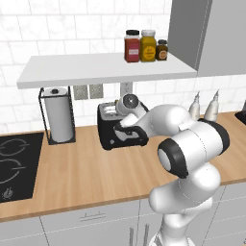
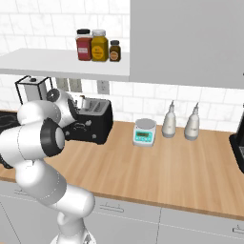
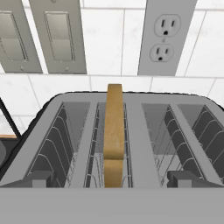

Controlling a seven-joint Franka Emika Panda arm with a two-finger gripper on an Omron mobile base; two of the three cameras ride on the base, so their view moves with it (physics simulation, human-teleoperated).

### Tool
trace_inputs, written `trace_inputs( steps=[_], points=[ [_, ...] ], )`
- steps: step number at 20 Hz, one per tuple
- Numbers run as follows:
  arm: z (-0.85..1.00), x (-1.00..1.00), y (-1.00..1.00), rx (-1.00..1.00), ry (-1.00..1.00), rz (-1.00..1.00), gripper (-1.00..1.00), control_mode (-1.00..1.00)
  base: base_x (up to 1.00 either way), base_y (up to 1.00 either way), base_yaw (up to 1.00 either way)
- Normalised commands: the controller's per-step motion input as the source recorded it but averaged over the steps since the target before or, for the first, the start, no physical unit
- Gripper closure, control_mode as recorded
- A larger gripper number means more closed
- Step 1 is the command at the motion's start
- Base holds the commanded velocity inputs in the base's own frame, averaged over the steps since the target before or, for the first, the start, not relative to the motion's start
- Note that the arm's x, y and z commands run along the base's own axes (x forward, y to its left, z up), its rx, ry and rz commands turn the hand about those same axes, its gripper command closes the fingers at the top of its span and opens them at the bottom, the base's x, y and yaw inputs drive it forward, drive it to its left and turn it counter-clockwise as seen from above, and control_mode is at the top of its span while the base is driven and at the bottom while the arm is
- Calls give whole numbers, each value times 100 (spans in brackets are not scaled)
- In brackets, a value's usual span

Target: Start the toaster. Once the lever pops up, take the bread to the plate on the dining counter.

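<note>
The glossy black toaster (image 1: pixel 111 129) (image 2: pixel 95 121) stands on the wood counter against the tiled wall. In the hand view I look down on its grey top (image 3: pixel 131 131). The bread (image 3: pixel 114 131), a tan-brown slice seen edge-on, stands upright in the second slot from the left. My gripper (image 3: pixel 114 179) hovers just above the near edge of the toaster. It is open wide, its fingertips (image 3: pixel 41 177) far apart, with nothing between them. In the left base view my hand (image 1: pixel 129 106) sits over the toaster and hides part of it. The plate and the dining counter are out of view.
A paper towel roll (image 1: pixel 59 120) in a black stand and a cooktop (image 1: pixel 14 163) lie left of the toaster. A shelf (image 1: pixel 96 67) with spice jars hangs above it. A kitchen scale (image 2: pixel 144 132) and two bottles (image 2: pixel 169 121) stand to the right. A wall socket (image 3: pixel 165 37) sits behind the toaster.
</note>
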Motion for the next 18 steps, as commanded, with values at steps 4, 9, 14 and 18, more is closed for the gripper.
trace_inputs(
  steps=[4, 9, 14, 18],
  points=[
    [0, 0, 0, 0, 0, 0, -100, -100, 0, 0, 0],
    [0, 0, 0, 0, 0, 0, -100, -100, 0, 0, 0],
    [0, 0, 0, 0, 0, 0, -100, -100, 0, 0, 0],
    [0, 0, 0, 0, 0, 0, -100, -100, 0, 0, 0]
  ],
)
